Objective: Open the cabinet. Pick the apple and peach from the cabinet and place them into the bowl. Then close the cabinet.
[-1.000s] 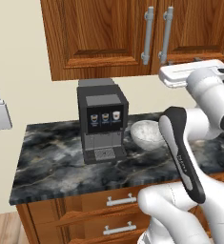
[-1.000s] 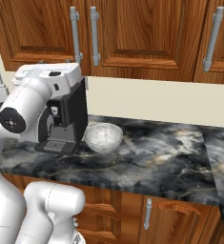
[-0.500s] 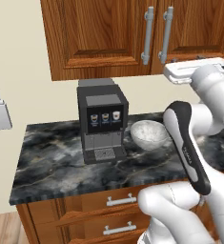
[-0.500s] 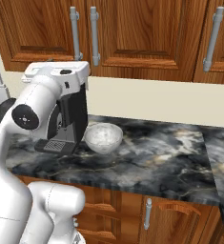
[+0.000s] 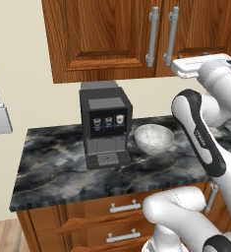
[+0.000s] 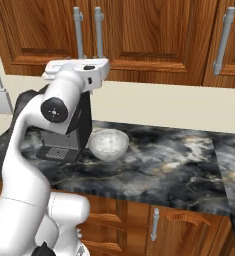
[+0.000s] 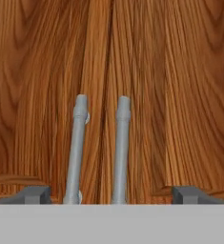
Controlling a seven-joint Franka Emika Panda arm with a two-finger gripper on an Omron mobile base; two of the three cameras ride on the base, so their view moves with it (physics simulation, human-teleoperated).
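The cabinet (image 5: 102,34) (image 6: 154,35) hangs above the counter with both panelled doors shut. Its two grey bar handles (image 7: 76,147) (image 7: 121,147) stand side by side at the door seam. My gripper (image 7: 111,196) is open and faces that seam, with both handles between its dark fingertips (image 7: 32,194) and a little ahead of them. In the base views my white hand (image 5: 200,66) (image 6: 74,67) hovers level with the cabinet's lower edge, just below the handles (image 5: 152,37). The white speckled bowl (image 5: 154,139) (image 6: 108,144) sits empty on the counter. The apple and peach are hidden behind the doors.
A black coffee machine (image 5: 104,125) stands left of the bowl on the dark marble counter (image 6: 169,165). Wooden drawers with short handles (image 5: 124,206) run below. Another cabinet door with a bar handle (image 6: 223,40) hangs further right.
My hand has risen a little and moved closer to the cabinet's handles. The jaws have stayed open, and the bowl and doors are as they were.
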